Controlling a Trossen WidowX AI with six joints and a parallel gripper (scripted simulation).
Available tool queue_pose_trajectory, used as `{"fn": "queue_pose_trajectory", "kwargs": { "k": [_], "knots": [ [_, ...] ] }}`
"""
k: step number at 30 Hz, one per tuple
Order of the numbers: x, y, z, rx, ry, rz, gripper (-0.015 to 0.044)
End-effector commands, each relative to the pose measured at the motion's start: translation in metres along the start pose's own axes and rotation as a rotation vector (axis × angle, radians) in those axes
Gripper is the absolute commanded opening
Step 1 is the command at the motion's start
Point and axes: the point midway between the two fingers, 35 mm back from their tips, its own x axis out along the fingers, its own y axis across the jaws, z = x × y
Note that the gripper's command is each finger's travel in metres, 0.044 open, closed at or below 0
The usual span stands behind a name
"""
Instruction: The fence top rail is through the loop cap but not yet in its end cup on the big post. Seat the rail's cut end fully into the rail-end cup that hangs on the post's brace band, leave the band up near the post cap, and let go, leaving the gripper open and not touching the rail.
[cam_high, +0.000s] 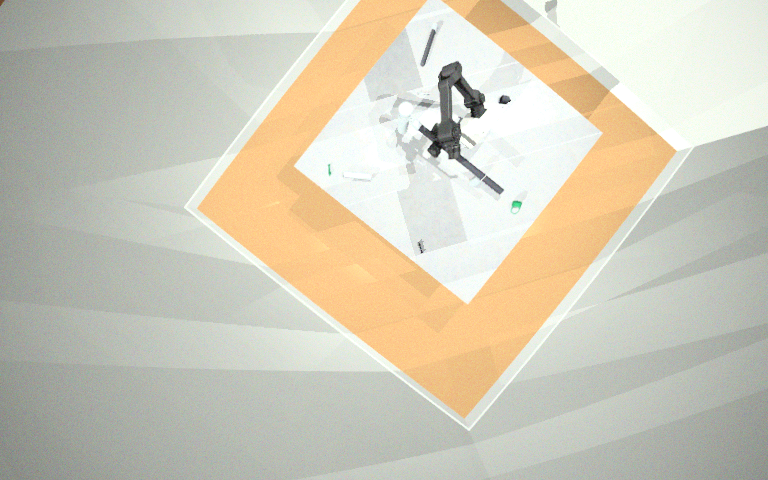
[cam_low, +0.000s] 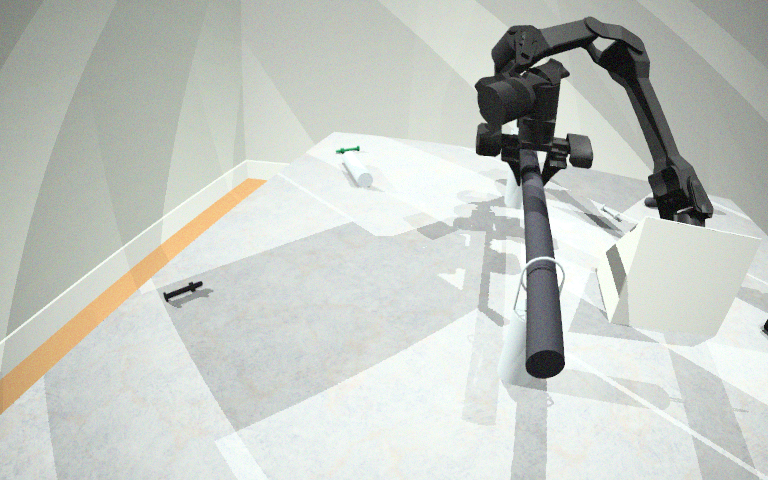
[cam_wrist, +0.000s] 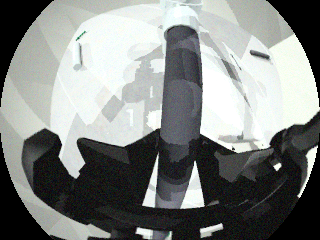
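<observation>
Dark fingers (cam_high: 448, 151) (cam_low: 531, 176) grip the smooth round rail (cam_high: 479, 172) (cam_low: 540, 249) (cam_wrist: 182, 100).

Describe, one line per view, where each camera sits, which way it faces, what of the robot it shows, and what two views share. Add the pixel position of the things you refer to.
Top: high overhead, facing down; whole arm, gripper (cam_high: 453, 155) (cam_low: 531, 176) (cam_wrist: 176, 134).
Exterior: beyond the rail's (cam_high: 480, 174) (cam_low: 542, 305) (cam_wrist: 182, 105) free end, facing the arm's front.
Wrist: by the gripper, facing along the rail; fingers show.
Top and exterior share the loop.

Dark round rail (cam_high: 478, 173) (cam_low: 539, 226) (cam_wrist: 181, 100), raised, through pale wire loop (cam_low: 562, 277), far end at white cup (cam_wrist: 181, 18)
</observation>
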Motion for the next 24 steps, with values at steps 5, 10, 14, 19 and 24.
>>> {"fn": "queue_pose_trajectory", "kwargs": {
  "k": [5, 10, 14, 19, 24],
  "knots": [
    [-0.0011, 0.001, 0.0066, 0.001, -0.004, 0.009, 0.0],
    [-0.0009, 0.001, 0.0084, 0.001, -0.004, 0.009, 0.0],
    [-0.0007, 0.001, 0.0098, 0.001, -0.004, 0.01, 0.0],
    [-0.0004, 0.0012, 0.0116, 0.001, -0.004, 0.01, 0.0],
    [-0.0001, 0.0013, 0.0134, 0.001, -0.003, 0.011, 0.0]
  ]
}}
